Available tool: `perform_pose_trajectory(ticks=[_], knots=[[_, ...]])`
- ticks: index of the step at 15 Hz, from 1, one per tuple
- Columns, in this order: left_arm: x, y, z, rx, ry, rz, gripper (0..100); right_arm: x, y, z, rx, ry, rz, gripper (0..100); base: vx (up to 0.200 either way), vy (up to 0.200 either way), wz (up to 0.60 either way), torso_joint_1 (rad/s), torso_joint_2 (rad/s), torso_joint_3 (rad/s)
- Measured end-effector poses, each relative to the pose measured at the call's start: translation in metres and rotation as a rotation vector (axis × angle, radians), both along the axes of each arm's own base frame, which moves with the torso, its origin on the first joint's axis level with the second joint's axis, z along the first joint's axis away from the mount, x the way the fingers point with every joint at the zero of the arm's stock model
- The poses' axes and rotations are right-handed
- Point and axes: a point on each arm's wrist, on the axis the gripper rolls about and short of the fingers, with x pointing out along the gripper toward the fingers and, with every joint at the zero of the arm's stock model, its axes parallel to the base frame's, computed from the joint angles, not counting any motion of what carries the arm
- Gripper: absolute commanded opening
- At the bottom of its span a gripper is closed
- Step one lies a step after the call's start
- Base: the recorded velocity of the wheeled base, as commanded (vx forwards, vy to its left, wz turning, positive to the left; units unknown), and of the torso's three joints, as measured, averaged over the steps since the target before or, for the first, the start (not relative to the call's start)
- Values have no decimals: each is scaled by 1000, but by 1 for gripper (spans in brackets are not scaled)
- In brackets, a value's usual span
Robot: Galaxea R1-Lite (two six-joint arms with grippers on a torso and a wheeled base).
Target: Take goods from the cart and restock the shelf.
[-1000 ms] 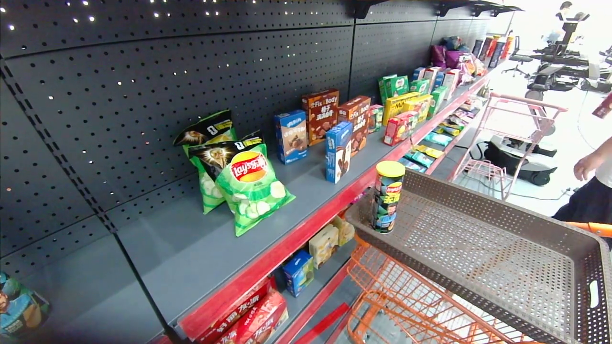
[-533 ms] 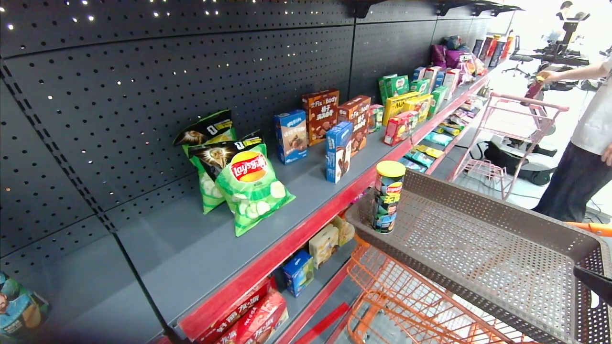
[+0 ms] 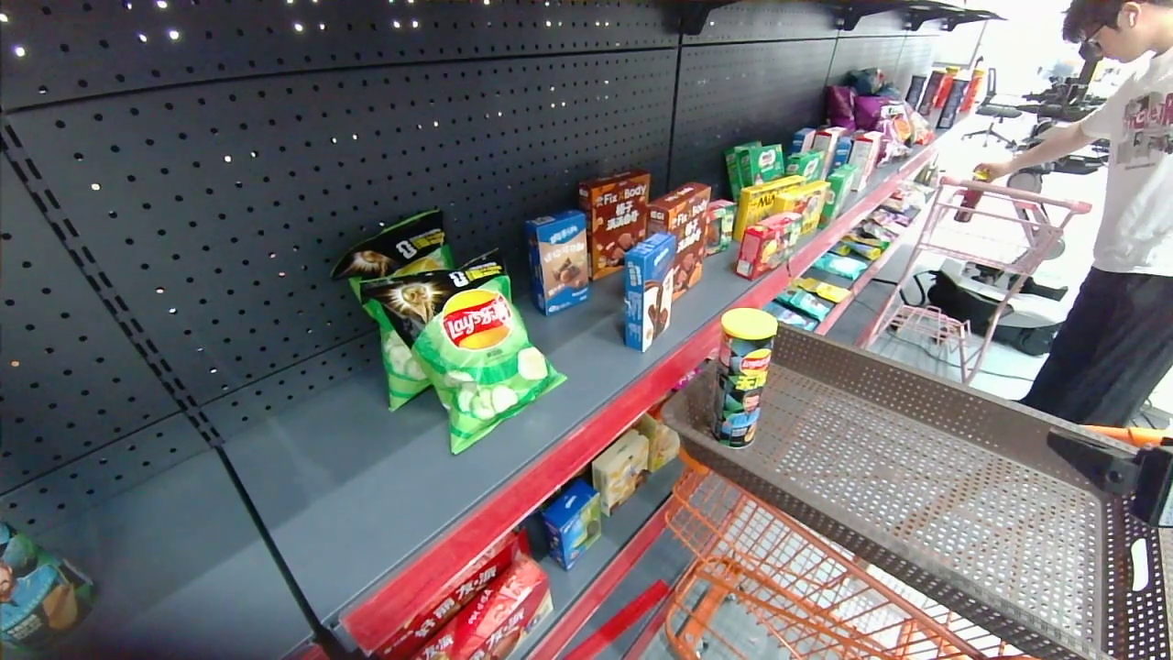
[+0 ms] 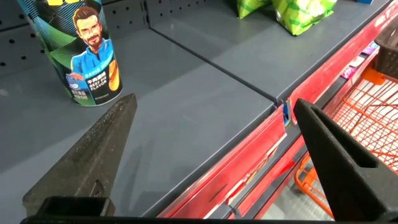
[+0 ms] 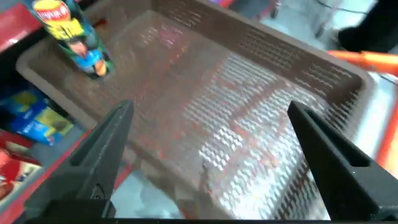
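A tall chip can (image 3: 746,377) with a yellow lid stands upright in the far left corner of a brown perforated tray (image 3: 926,486) on top of the orange cart (image 3: 779,587). My right gripper (image 5: 214,155) hangs open over the tray's right end, well apart from the chip can (image 5: 73,36); my right arm (image 3: 1113,469) enters above the tray's far right corner. My left gripper (image 4: 211,155) is open and empty above the grey shelf (image 4: 186,99). A second can (image 4: 84,50) stands upright on that shelf beyond its fingers, and the same can (image 3: 37,587) sits at the shelf's far left.
Two green chip bags (image 3: 458,339) lean on the grey shelf (image 3: 367,458), with rows of snack boxes (image 3: 632,247) farther along. The shelf has a red front edge (image 3: 550,467), and more goods sit on the level below. A pink cart (image 3: 990,247) stands farther down the aisle.
My right arm has come into the head view from the right edge and now reaches over the tray's far right corner. The can and the shelf goods have not moved.
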Motion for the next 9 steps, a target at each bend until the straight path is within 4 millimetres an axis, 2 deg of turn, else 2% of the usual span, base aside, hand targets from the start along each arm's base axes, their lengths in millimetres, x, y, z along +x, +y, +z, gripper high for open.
perform_pose_trajectory(ticks=[3, 7, 9], knots=[[0, 0, 0, 0, 0, 1, 100, 28, -4, -6, 17, -51, 109, 100, 0, 0, 0, 0, 0, 0], [0, 0, 0, 0, 0, 1, 100, 54, -7, -22, 29, -24, 180, 100, 0, 0, 0, 0, 0, 0], [0, 0, 0, 0, -1, 0, 100, 63, -7, -26, 34, -40, 219, 100, 0, 0, 600, 2, 0, 5]])
